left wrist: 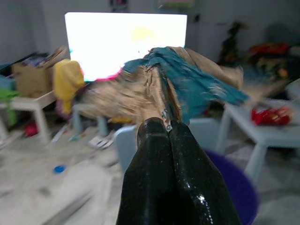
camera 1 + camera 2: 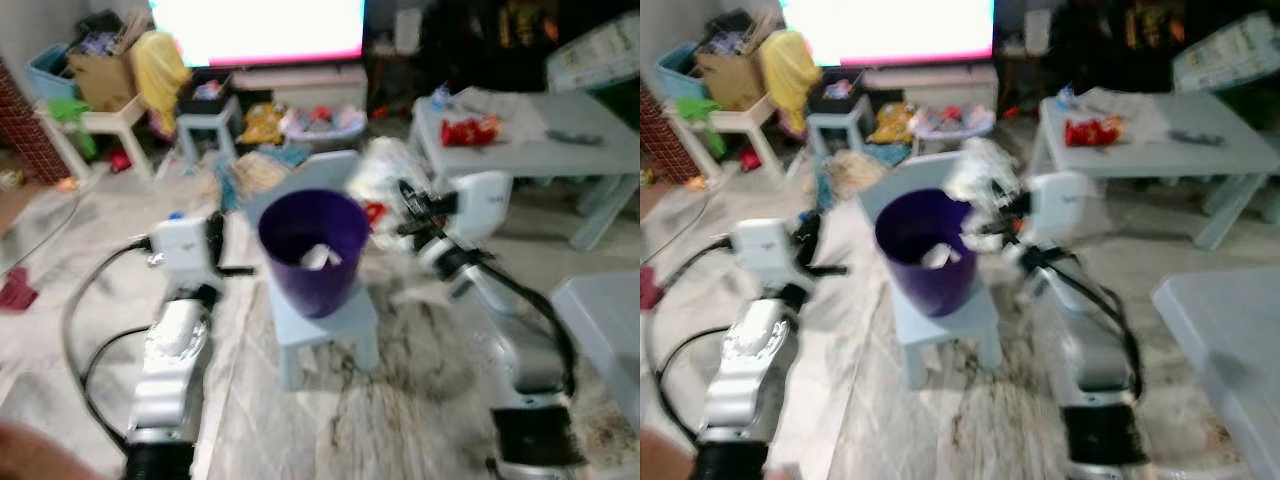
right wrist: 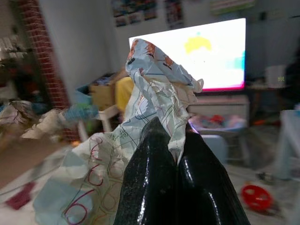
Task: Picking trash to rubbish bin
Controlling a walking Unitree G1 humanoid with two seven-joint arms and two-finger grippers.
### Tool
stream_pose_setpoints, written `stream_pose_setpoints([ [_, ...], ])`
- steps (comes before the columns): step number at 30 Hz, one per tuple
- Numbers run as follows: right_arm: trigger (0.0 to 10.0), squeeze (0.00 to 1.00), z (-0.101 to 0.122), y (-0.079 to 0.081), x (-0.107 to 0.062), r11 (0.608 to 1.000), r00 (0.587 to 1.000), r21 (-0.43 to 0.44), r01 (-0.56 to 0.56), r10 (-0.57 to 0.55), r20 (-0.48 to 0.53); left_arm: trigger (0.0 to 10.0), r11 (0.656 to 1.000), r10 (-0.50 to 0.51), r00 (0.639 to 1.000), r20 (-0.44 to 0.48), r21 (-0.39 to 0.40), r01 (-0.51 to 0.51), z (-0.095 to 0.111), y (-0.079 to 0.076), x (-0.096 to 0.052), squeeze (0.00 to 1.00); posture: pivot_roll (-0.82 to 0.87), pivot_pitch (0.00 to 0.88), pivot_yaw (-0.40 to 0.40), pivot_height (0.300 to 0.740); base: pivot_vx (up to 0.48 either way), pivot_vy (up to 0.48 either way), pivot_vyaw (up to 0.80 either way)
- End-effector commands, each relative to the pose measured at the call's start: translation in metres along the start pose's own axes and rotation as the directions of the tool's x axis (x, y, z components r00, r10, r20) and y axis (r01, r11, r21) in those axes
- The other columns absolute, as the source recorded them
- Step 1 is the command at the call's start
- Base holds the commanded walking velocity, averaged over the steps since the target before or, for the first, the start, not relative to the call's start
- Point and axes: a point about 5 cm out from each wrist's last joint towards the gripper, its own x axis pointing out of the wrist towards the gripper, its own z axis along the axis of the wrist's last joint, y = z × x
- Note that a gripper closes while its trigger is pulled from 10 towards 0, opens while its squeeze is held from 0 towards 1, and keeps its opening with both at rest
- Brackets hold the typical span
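A purple bin stands on a small pale blue chair, with a white scrap inside. My left gripper is shut on a crumpled brown and teal wrapper and is held just left of the bin, at about rim height. My right gripper is shut on a crumpled white printed paper, which hangs at the bin's right rim. The eye views are blurred.
A grey table carrying a red packet stands at the back right. Another pale table corner is at the near right. At the back are a bright TV, small stools, a cardboard box and scattered toys.
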Motion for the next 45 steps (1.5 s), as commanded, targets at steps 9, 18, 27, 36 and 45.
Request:
stream_pose_setpoints([
  [9, 10.0, 0.0, 0.004, -0.009, -0.005, 0.999, 1.0, -0.016, 0.029, -0.029, 0.011, 0.0, 0.999, -0.035, 0.999, -0.002, -0.011, 0.035, -0.001, -0.011, 0.0, 0.0, -0.02, 0.032, 0.015, 0.74, 0.465, 0.0, 0.0],
  [18, 10.0, 0.0, 0.004, -0.007, -0.005, 1.0, 1.0, -0.024, 0.012, -0.011, 0.007, 0.0, 1.0, -0.028, 1.0, -0.01, -0.013, 0.028, -0.003, -0.011, -0.001, 0.0, -0.02, 0.035, 0.007, 0.74, 0.462, 0.0, 0.0],
  [27, 10.0, 0.0, 0.003, -0.004, -0.005, 1.0, 1.0, -0.03, -0.009, 0.009, 0.004, 0.0, 1.0, -0.018, 1.0, -0.02, -0.012, 0.018, -0.005, -0.009, -0.002, 0.0, -0.02, 0.034, 0.002, 0.74, 0.423, 0.0, 0.27],
  [36, 10.0, 0.0, 0.002, -0.004, -0.005, 1.0, 1.0, -0.026, -0.012, 0.012, 0.003, 0.0, 1.0, -0.008, 0.999, -0.032, -0.009, 0.008, -0.008, -0.009, -0.002, 0.0, -0.01, 0.033, 0.005, 0.74, 0.148, 0.0, 0.05],
  [45, 10.0, 0.0, -0.001, -0.003, -0.005, 1.0, 1.0, -0.024, -0.008, 0.008, -0.006, 0.0, 1.0, 0.013, 0.99, -0.141, -0.007, -0.014, -0.034, -0.001, -0.003, 0.0, -0.01, 0.038, 0.005, 0.74, 0.0, 0.0, 0.0],
])
